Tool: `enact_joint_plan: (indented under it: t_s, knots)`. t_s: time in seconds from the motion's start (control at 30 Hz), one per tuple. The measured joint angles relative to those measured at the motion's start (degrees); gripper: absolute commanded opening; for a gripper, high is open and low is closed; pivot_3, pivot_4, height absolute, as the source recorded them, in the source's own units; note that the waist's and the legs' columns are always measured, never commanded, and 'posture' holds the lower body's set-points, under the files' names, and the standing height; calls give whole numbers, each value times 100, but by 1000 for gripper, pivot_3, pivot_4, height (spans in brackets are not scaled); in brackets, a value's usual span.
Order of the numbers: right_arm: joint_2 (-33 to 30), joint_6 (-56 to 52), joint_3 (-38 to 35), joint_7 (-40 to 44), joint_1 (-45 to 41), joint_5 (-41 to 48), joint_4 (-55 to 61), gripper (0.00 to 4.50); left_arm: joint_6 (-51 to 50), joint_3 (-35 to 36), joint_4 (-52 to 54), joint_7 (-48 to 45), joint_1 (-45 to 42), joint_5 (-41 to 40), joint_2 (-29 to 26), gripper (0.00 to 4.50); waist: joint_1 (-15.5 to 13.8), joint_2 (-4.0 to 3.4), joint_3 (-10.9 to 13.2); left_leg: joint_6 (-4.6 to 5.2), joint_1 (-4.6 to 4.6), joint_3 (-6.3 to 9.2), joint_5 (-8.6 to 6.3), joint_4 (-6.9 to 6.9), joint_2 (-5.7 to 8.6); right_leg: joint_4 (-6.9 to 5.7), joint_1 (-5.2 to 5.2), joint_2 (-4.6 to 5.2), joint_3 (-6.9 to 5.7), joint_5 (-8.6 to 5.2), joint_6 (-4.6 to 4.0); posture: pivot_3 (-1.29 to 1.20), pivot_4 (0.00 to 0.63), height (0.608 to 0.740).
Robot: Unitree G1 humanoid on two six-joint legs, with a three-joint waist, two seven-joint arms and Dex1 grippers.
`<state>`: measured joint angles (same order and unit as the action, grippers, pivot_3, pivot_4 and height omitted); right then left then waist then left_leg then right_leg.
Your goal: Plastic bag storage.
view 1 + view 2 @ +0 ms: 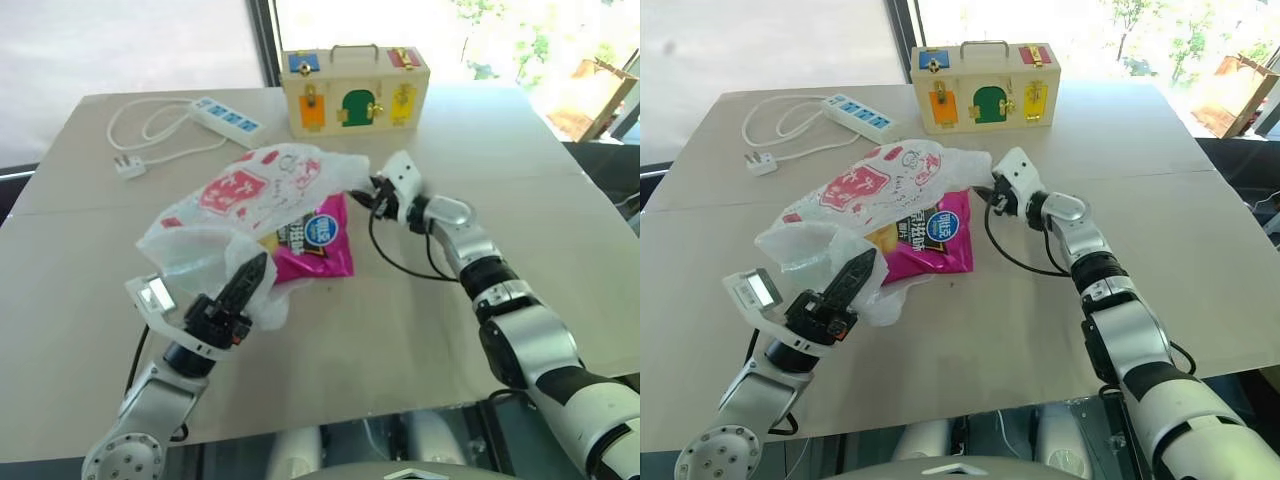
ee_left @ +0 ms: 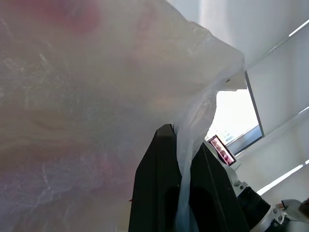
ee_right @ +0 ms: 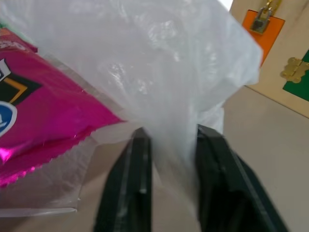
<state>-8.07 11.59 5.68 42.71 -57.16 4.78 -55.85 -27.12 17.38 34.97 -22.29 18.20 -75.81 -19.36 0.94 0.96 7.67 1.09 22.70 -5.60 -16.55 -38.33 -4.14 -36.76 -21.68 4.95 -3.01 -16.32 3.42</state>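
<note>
Bag: the plastic bag is big, white and crinkly with red pictures; it is lifted a bit over the middle of the desk, held at two ends
Crisp packet: a shiny pink crisp packet lies under the bag's edge, half peeking out; I cannot tell if it is inside the bag or just below it
Left tool: the left tool is squeezed together on a thin fold of the bag at the near end; the left wrist view shows the plastic pinched between its black fingers
Right tool: the right tool is at the far end of the bag, with its fingers closed on a bunched bit of plastic there
Step now: I think both tools have a hold, so the next job is to lift the bag up
How to do it well: raise the two ends slowly and keep both pinches tight, because this plastic is slippery and thin
Watch out: the packet may drag along or slide off if the bag is pulled fast, so lift the bag gently
Other things: a wooden box with coloured doors stands at the far side, and a white power strip with its cord lies to the far left; both are well apart from the bag, so there is room to move
</note>
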Motion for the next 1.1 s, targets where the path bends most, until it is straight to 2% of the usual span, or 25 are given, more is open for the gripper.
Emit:
enact_joint_plan:
  t_s: [0.1,0.17,0.3,0.4,0.57,0.63,0.73,0.9,1.1]
  knots:
    - [-75,-72,-125,174,0,101,-1,48,0,-8,2,12,-4,21,34,0,-5,0,0,0,0,1,0,0,0,0,0,0,0,0,0,0,150,740]
    - [-190,-510,-335,576,24,423,211,48,-2,-14,4,39,-11,21,49,0,-15,0,0,0,1,1,0,0,0,0,1,0,0,0,0,0,150,740]
    - [-778,-2386,-581,1731,332,1367,1414,48,-38,-28,48,167,-101,-36,-24,0,-56,-1,1,1,8,11,-1,0,0,0,6,4,-9,0,0,0,150,740]
    - [-1368,-3744,-782,2219,583,2018,2280,48,-193,45,138,218,-231,-481,-398,0,-56,-3,2,2,8,13,-1,0,-2,1,4,5,-9,0,0,0,150,740]
    - [-1886,-5444,-1645,2173,510,3223,3116,48,-337,1004,143,275,-795,-2085,-1543,0,-24,-7,7,3,2,25,-1,2,-3,-2,3,4,-6,0,-2,0,150,740]
    - [-1954,-5960,-1938,2110,355,3711,3355,48,-382,1458,-92,344,-1263,-2814,-2073,0,-29,-8,7,4,3,39,-2,1,0,0,4,7,-4,0,-1,0,150,740]
    - [-1970,-6327,-2283,1899,145,4214,3433,48,-471,1714,-698,514,-2147,-3405,-2593,0,-58,-4,9,5,7,43,-3,0,10,-2,6,6,-8,0,0,0,150,740]
    - [-1780,-6657,-2980,1265,-319,5116,3260,48,-581,1846,-1852,996,-3797,-3577,-2669,0,-89,2,18,2,15,26,0,2,7,-11,6,-1,-19,1,1,0,150,740]
    - [-1789,-6612,-3974,470,-551,5829,2749,48,-539,2211,-3254,1310,-4652,-3588,-2822,0,-72,11,29,2,17,14,0,8,8,1,5,0,-20,1,2,0,150,740]
